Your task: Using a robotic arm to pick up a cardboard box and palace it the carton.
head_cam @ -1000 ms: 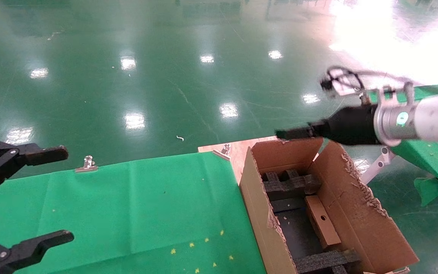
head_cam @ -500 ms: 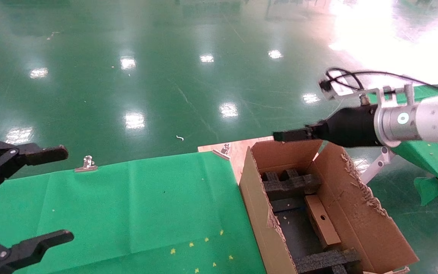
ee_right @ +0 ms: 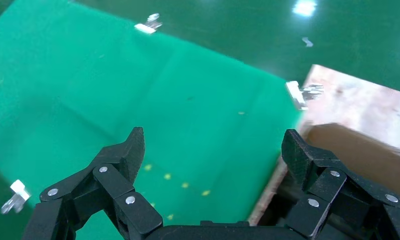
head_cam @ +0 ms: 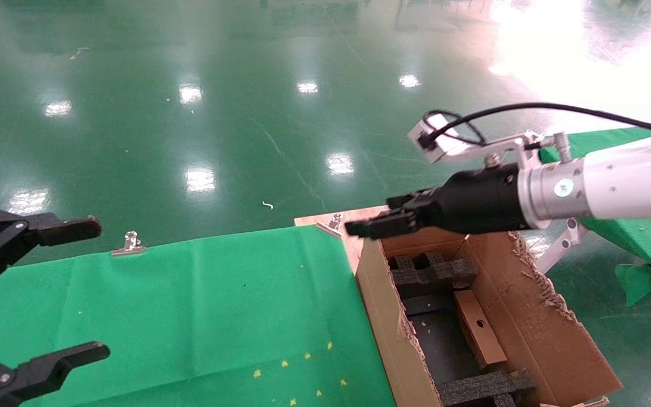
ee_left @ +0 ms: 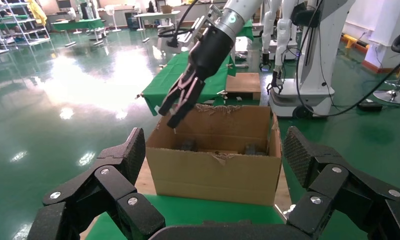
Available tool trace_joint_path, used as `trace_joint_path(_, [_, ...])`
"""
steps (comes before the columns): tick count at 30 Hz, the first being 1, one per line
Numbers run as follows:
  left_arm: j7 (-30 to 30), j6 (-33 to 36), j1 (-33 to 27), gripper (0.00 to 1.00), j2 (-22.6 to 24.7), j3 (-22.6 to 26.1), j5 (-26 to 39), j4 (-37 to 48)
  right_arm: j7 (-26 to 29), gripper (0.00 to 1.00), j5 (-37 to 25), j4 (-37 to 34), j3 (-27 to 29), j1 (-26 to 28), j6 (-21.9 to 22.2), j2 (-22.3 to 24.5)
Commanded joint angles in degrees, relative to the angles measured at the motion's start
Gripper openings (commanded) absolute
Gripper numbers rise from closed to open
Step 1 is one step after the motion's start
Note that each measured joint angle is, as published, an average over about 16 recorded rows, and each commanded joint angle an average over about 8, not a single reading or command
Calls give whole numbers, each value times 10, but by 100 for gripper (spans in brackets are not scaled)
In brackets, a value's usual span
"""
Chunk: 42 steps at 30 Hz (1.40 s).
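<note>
1. Box point(head_cam: 477, 329) lies flat inside the carton point(head_cam: 534, 316), hole face up, on the dark floor between the two black foam point(head_cam: 432, 274) blocks. I judge it is already placed; the foam seems there to keep it from sliding.
2. Carton stands open at the right end of the counter point(head_cam: 190, 305), partly off the green cloth, its flaps torn off, leaving ragged rims, so the opening is clear from above.
3. My right pincer point(head_cam: 372, 224) hangs over the carton's far left corner, above the rim and touching nothing. The wrist view shows its fingers point(ee_right: 122, 155) spread wide with nothing between them, looking down across the cloth and the carton edge.
4. I read that as the arm clear of the box, no grip on anything.
5. My left pincer point(head_cam: 48, 294) sits parked over the cloth's left side, well apart from the carton, fingers wide and empty, out of the working arm's way.
</note>
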Motion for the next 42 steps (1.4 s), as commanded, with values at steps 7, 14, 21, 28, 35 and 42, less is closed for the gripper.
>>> trace_joint_path(7, [0,0,0,100,0,0,0,0,-102,100,45,-6,117,-81,-60,-16])
trace_joint_path(14, [0,0,0,100,0,0,0,0,-192,100,85,-11,220,-152,-112,-29])
trace_joint_path(21, [0,0,0,100,0,0,0,0,-281,100,125,-16,322,-224,-164,-43])
trace_joint_path(28, [0,0,0,100,0,0,0,0,-370,100,164,-20,424,-294,-216,-56])
trace_joint_path(35, [0,0,0,100,0,0,0,0,-459,100,204,-25,526,-365,-268,-70])
trace_joint_path(42, [0,0,0,100,0,0,0,0,-540,100,240,-30,619,-430,-314,-82])
